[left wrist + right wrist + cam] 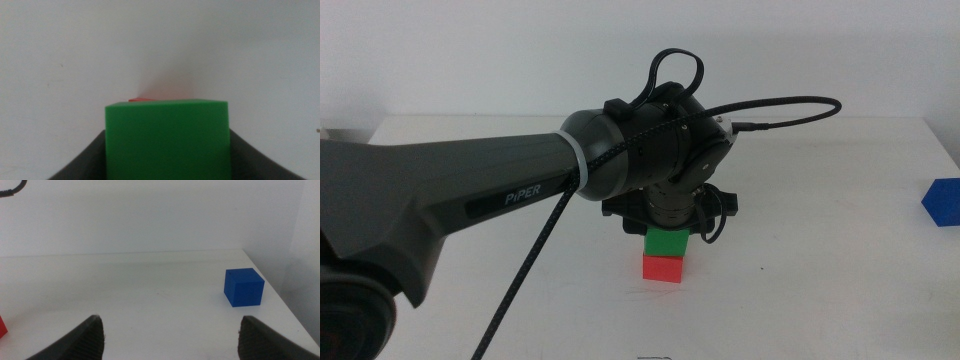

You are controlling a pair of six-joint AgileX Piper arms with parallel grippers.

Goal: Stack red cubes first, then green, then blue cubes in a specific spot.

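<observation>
The green cube [667, 243] sits atop the red cube [663, 267] at mid-table, pinched by the left gripper [167, 150], whose arm reaches in from the left and points down at a tilt. The green-stacking step appears nearly complete; release comes next. The right gripper [170, 335], jaws spread, waits well short of the blue cube [243, 287] at the table's right edge.
</observation>
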